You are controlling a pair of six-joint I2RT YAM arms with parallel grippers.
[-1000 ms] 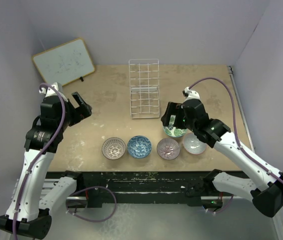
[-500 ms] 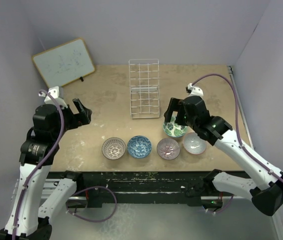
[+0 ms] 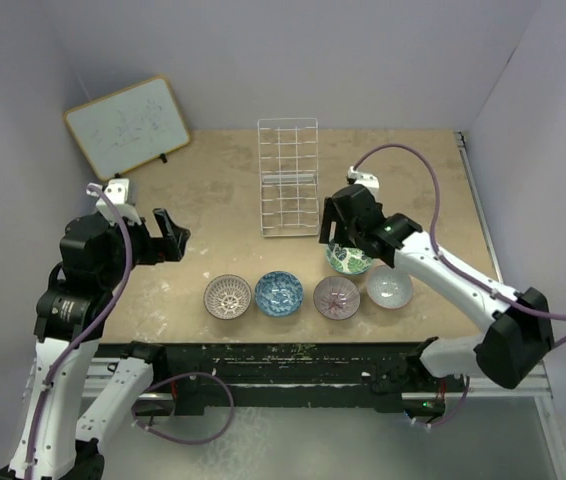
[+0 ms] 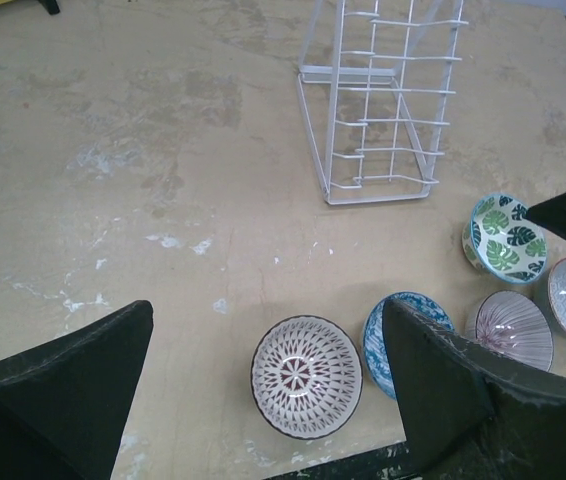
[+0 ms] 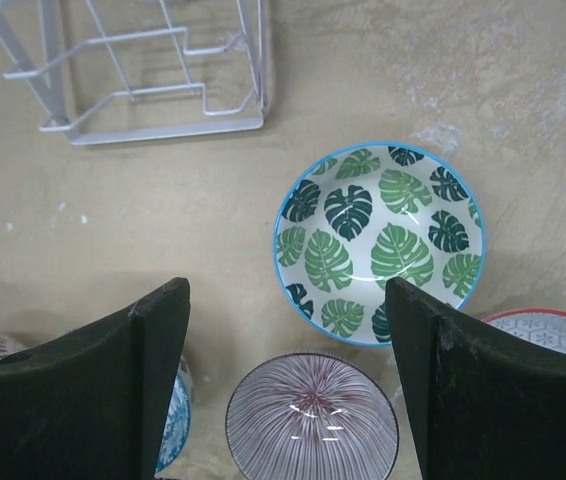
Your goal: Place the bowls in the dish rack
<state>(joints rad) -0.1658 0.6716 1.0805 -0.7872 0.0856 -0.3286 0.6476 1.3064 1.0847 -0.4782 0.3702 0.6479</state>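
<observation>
End effector of the right arm (image 5: 285, 290) with its two fingers spread wide, gripping nothing and touching nothing; seen from its wrist, the green-and-white bowl (image 5: 378, 240) lies upright on the worktop just ahead of the gap, shifted toward the right finger. End effector of the left arm (image 4: 268, 310) likewise spread wide and unladen, held above the left part of the worktop (image 3: 223, 200), well apart from every bowl. Worktop a scuffed tan board enclosed by plain pale walls, with a framed whiteboard (image 3: 128, 125) propped at its far left corner. Four bowls in a row along the near edge, left to right: brown-and-white bowl (image 4: 306, 376), blue bowl (image 3: 279, 292), mauve-pink bowl (image 5: 311, 415), pale bowl (image 3: 389, 288). The green-and-white bowl sits just behind the last two. Dish rack (image 3: 289, 190) upright at mid-worktop, just beyond and left of the green-and-white bowl.
</observation>
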